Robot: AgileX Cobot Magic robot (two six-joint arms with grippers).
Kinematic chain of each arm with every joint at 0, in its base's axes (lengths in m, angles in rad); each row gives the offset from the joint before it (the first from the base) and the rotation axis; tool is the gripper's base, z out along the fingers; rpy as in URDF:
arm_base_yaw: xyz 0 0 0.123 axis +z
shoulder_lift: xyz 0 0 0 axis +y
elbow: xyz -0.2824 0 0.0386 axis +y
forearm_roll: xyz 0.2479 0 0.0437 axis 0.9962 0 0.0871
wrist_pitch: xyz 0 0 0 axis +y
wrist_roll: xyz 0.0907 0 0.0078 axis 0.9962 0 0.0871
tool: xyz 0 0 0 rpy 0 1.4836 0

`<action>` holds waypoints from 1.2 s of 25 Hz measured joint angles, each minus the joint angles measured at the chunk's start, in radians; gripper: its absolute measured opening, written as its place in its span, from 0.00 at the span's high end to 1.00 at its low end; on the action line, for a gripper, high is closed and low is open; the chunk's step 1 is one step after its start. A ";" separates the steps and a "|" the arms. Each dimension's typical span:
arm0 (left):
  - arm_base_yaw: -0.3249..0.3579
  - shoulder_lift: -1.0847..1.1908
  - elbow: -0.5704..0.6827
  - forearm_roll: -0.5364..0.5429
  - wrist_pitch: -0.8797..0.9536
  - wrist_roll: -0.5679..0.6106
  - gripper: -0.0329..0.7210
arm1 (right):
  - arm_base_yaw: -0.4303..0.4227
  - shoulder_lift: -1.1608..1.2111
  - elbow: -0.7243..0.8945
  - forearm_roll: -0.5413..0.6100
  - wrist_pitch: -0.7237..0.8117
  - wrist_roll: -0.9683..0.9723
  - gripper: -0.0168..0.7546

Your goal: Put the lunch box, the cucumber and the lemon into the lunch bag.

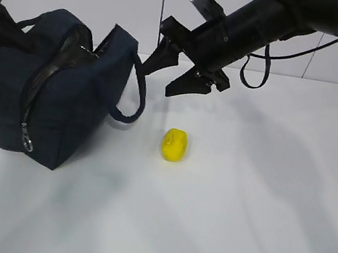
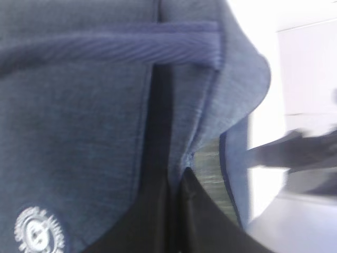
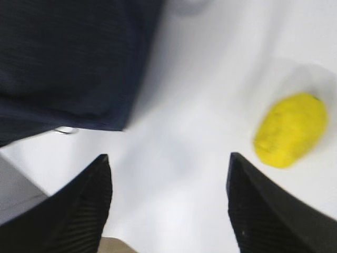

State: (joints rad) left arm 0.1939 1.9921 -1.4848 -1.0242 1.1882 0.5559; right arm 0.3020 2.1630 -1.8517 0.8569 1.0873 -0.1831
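Observation:
The dark navy lunch bag [image 1: 62, 102] stands at the left with its long zipper undone and the top gaping. My left gripper [image 1: 3, 34] is at the bag's far upper edge, its jaws shut on the bag's fabric [image 2: 79, 116] by a handle. The yellow lemon [image 1: 174, 144] lies on the white table just right of the bag. My right gripper [image 1: 157, 80] hangs open above the table between the bag and the lemon, nothing between its fingers. In the right wrist view the lemon [image 3: 290, 129] lies right of the gripper [image 3: 168, 157]. The lunch box and the cucumber are out of view.
The near loop handle [image 1: 136, 98] of the bag droops toward the lemon. A metal zipper pull [image 1: 26, 140] hangs at the bag's front corner. The white table [image 1: 239, 210] stretches to the right and front, with a white wall behind.

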 joint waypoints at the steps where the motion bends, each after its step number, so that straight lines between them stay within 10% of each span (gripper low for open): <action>1: 0.000 0.000 0.000 0.035 -0.002 -0.009 0.97 | 0.000 -0.003 -0.012 -0.023 0.006 0.014 0.32; 16: 0.000 0.000 0.000 0.103 0.000 -0.029 0.97 | 0.038 -0.007 -0.075 -0.449 0.052 0.253 0.32; 30: 0.000 0.000 0.000 0.084 0.000 -0.029 0.97 | 0.082 0.073 -0.076 -0.521 0.000 0.382 0.32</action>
State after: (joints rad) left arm 0.1939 1.9921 -1.4848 -0.9398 1.1879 0.5272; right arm 0.3838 2.2360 -1.9273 0.3362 1.0869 0.1986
